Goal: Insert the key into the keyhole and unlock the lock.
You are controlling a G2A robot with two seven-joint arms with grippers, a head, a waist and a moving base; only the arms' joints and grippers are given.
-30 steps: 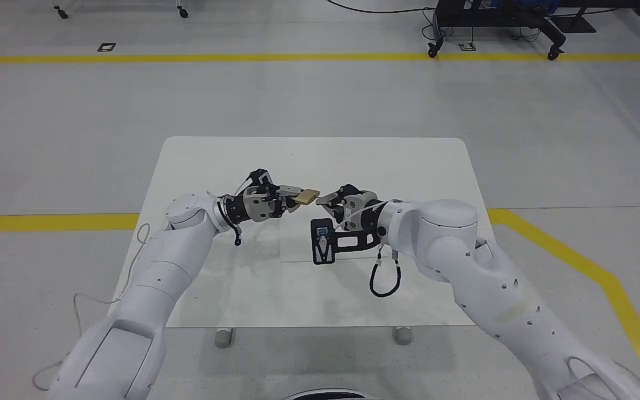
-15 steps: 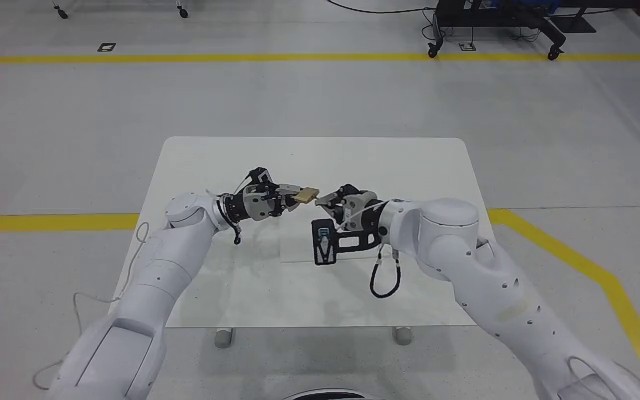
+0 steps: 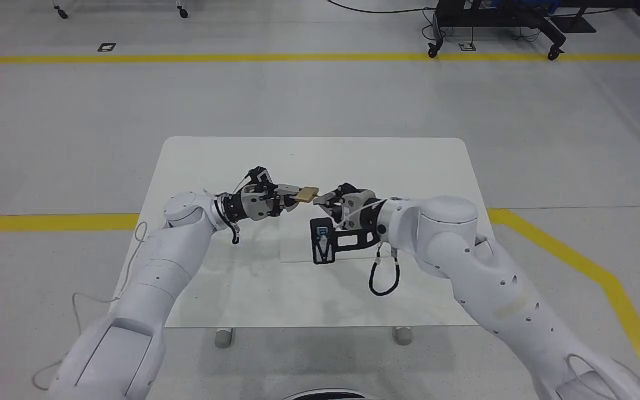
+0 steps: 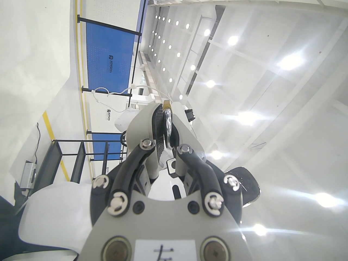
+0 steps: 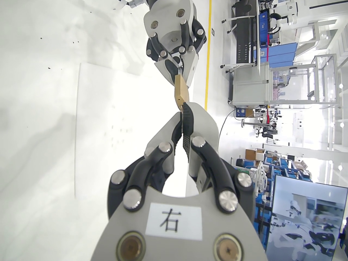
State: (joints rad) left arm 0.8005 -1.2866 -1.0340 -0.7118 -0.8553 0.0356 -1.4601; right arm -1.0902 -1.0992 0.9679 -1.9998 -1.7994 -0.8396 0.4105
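Right wrist view: the brass lock (image 5: 180,93) is held in the air above the table (image 5: 35,126), clamped by its shackle (image 5: 179,69) in my left gripper (image 5: 180,76). My right gripper (image 5: 183,116) is pressed together, its tips touching the lock's free end. I cannot tell whether the key sits between them.

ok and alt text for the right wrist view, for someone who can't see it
The right gripper, fingers shut, meets the base of a small brass padlock that the left gripper, facing it, holds by its silver shackle above a white table. No key can be made out in its grip.
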